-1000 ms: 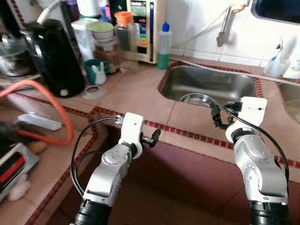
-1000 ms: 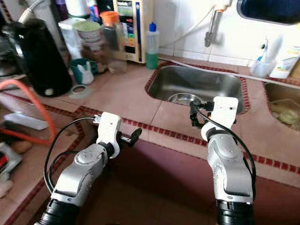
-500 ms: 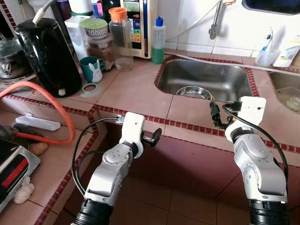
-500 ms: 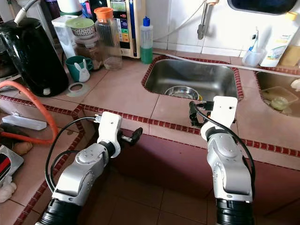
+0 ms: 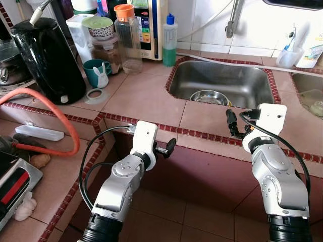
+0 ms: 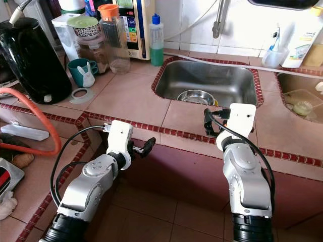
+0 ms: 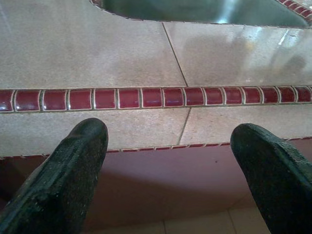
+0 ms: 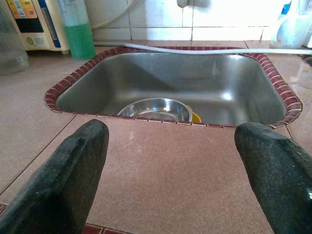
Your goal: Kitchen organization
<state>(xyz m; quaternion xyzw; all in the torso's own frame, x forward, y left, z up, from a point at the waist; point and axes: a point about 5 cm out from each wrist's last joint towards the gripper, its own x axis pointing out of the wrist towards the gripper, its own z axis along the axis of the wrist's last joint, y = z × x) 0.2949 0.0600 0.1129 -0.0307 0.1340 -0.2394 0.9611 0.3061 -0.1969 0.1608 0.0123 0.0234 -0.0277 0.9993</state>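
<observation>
Standing position: I have the robot squared up to the tiled counter (image 5: 146, 96), both arms raised in front of it, which I judge to be a ready pose before any reach.
Left gripper: my left gripper (image 5: 169, 147) hangs just off the counter's front edge, below the red tile trim, fingers spread wide and holding nothing; its wrist view looks across the trim toward the sink rim.
Right gripper: my right gripper (image 5: 231, 122) sits over the counter's front strip just short of the sink (image 5: 222, 83), fingers (image 8: 73, 165) wide apart and empty, aimed straight into the basin.
Why so aimed: I read this as lining up on the bowl, the nearest loose item.
Sink contents: a steel bowl (image 8: 155, 108) lies on the basin floor by the near wall, with something small and yellow (image 8: 195, 117) touching its rim; what it is I cannot tell.
Back of counter: a green soap bottle (image 5: 170, 34) stands at the sink's rear left corner, and a clear pitcher with an orange lid (image 5: 128, 34) just beside it.
Left clutter: a black kettle (image 5: 48, 58), a teal mug (image 5: 96, 72) and stacked jars crowd the corner, well apart from both grippers.
Second basin: a clear tub (image 6: 302, 103) holds pale scraps.
</observation>
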